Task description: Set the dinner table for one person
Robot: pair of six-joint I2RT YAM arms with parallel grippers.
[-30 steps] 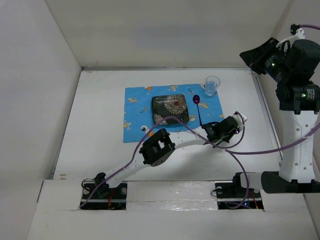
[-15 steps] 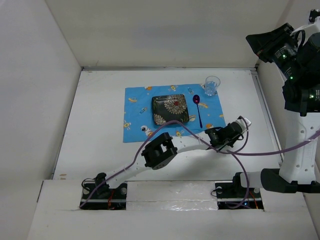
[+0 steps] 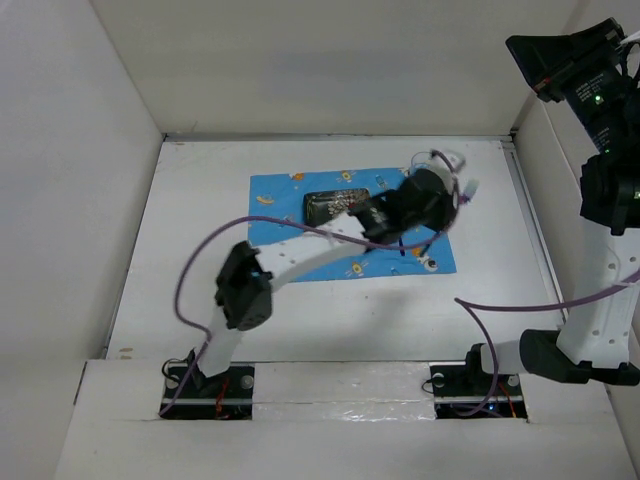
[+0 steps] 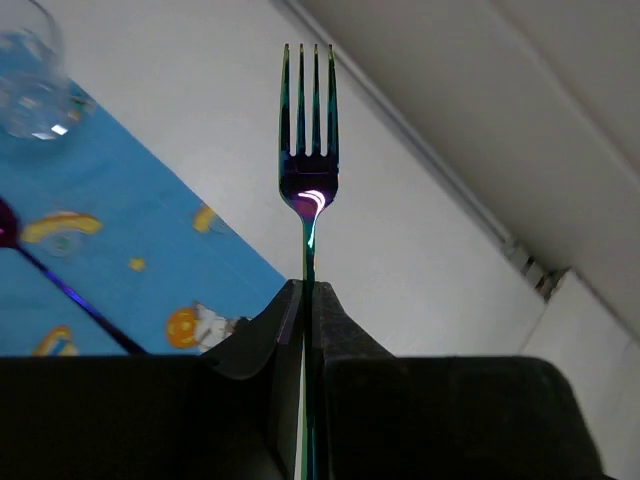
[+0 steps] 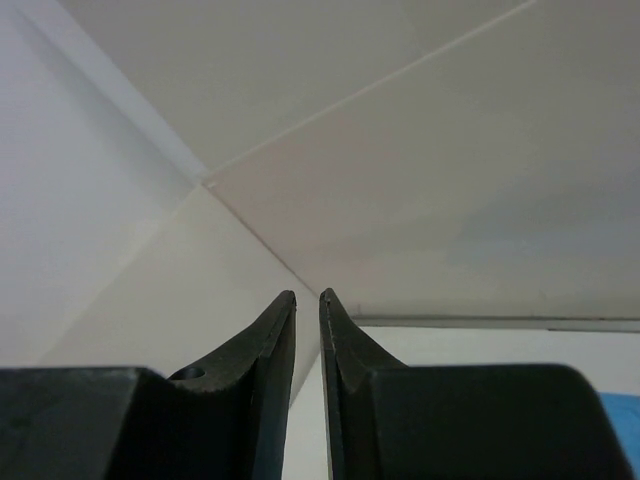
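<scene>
White counter point(image 3: 200, 260) runs wall to wall under both arms, with a blue cloth point(image 3: 275, 215) lying at its far middle. From above, the left arm reaches across that cloth, its tool point(image 3: 445, 190) over the far right corner, and a dark plate point(image 3: 330, 205) is half hidden behind the arm. The right tool point(image 3: 545, 60) is up high by the right wall.

Left wrist: the fingers pinch a rainbow fork point(image 4: 309, 130) by its handle, tines up. A glass point(image 4: 25, 75) sits at the cloth's edge and a purple spoon point(image 4: 50, 275) on the cloth.

Right wrist: the fingers are pressed almost together, gripping nothing, and face bare wall.
</scene>
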